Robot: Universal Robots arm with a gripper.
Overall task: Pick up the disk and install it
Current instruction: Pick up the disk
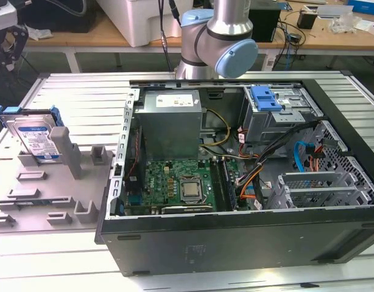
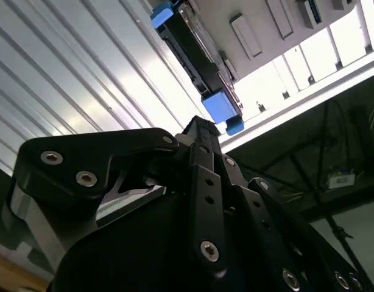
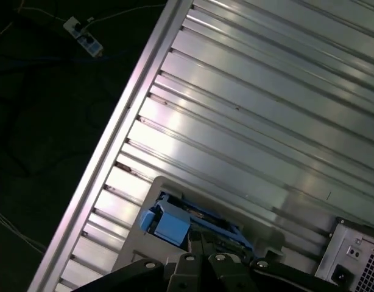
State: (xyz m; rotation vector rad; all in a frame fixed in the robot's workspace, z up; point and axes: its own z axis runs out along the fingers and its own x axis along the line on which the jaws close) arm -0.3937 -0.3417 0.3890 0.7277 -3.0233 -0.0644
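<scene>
- At the exterior view's left, on the ribbed metal table (image 1: 71, 91), you find the disk (image 1: 35, 137). It stands on its edge in a grey stand (image 1: 77, 159) and leans a little, with the label towards the camera and the blue frame around it.
- In both wrist views you see this same disk (image 2: 193, 61) (image 3: 175, 222) from its narrow side, with the blue corners of the frame well visible.
- The gripper (image 2: 202, 131) hangs well above the disk, in line with one blue corner. It does not touch that corner, and the gripper is fully shut. The disk sits in the stand, so I judge it is not lifted yet.
- Well apart, at the exterior view's right, lies the open computer case (image 1: 236, 243). The drive cage (image 1: 284, 115) with its blue latch (image 1: 265, 97) is in the far corner, and cables (image 1: 260, 164) run just beside it.
- What could go wrong, in my judgement:
  - The disk leans, so a straight approach may strike its upper edge or push it against the stand.
  - A grip on the thin plastic frame and not on the metal body may slip or bend the frame.
  - The cables near the cage may catch the disk.
  - The latch has the same blue as the frame, so you should not confuse the two.
</scene>
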